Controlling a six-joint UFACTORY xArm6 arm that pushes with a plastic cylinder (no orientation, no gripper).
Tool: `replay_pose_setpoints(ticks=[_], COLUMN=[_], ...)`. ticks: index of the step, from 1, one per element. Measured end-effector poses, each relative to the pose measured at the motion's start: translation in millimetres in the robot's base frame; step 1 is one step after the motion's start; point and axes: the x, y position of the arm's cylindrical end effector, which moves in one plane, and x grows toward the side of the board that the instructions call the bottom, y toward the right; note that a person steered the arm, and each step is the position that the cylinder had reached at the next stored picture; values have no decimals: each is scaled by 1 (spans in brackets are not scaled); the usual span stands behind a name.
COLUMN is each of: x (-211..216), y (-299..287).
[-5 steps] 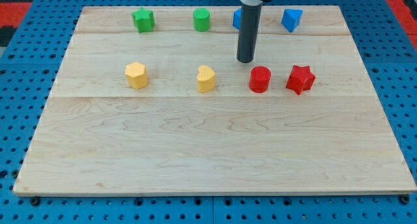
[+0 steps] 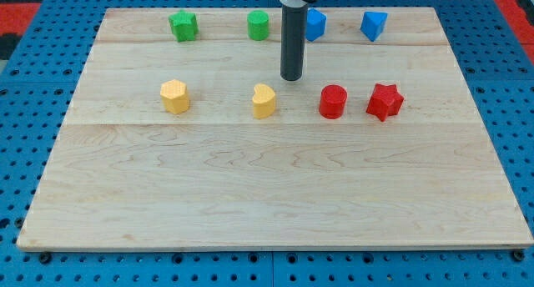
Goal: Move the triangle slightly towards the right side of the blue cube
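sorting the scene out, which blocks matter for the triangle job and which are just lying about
Job: blue triangle; blue cube; my tip, below-left of the cube.

Lying about: green star; green cylinder; yellow hexagon; yellow heart; red cylinder; red star.

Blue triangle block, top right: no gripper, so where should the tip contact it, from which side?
Likely its right-hand face, coming from the view's right: the blue triangle block sits apart, right of the blue cube in the same row, so a leftward push closes the gap. My tip is below-left of the cube and must circle round.
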Motion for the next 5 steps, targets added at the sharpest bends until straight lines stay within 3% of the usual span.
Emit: replay_pose_setpoints(ticks=[1, 3, 5], x=[-7, -48, -83], y=[23, 133, 164])
